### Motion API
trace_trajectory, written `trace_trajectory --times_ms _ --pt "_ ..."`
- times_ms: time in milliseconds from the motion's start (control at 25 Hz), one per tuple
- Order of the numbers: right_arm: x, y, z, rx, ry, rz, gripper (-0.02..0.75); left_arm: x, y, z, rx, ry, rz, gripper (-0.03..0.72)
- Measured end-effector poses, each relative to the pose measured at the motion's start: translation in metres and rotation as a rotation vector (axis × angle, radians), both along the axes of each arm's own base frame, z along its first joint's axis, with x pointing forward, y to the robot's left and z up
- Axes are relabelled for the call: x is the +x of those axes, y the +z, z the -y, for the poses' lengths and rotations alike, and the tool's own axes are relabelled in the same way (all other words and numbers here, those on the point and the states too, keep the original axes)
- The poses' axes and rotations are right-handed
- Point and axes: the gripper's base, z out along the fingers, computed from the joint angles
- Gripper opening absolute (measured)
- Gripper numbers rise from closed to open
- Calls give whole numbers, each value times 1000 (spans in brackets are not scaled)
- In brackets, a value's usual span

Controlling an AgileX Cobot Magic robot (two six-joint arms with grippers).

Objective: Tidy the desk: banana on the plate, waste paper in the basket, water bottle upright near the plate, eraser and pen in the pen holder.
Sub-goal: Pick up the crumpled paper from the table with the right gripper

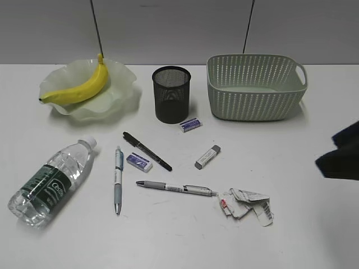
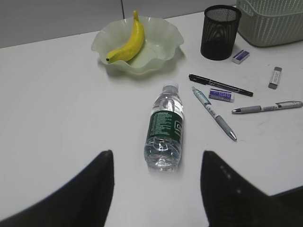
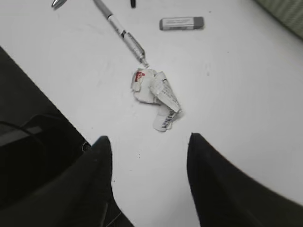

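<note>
white desk (image 1: 314, 224), crumpled waste paper (image 1: 245, 204) with red print, banana (image 1: 78, 89) on plate (image 1: 120, 98)

Exterior slants down on desk (image 1: 179, 235), wrist views low, sharing pens (image 1: 175, 188)

In the exterior view, only a dark blurred piece of the right gripper (image 1: 340, 152) enters from the right edge; the rest lies outside that picture.

In the left wrist view, the sage green perforated plastic basket (image 2: 272, 21) is cut off by the top and right edges, showing just a near corner. The print on the clear plastic water bottle's dark green label (image 2: 165, 126) is too small to read.

In the right wrist view, the grey-and-silver pen (image 3: 123, 32) runs off the top edge, and two more pen tips (image 3: 57, 3) barely poke in there. The basket (image 3: 286, 14) is a blurred sliver in the far right corner. The barcode on the crumpled white waste paper (image 3: 156, 97) is illegible.
</note>
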Motion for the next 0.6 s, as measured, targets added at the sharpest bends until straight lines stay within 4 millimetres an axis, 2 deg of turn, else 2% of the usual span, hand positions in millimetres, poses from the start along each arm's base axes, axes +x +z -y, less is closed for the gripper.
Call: trace_trajectory --times_ms 320,480,600 --pt "68 -59 -51 -173 174 -153 484 0 0 0 1 1 0 435" --pt "96 -89 -66 -220 196 -232 491 0 0 0 1 1 0 435" --pt "107 -117 -72 -258 209 -307 491 0 0 0 1 1 0 435"
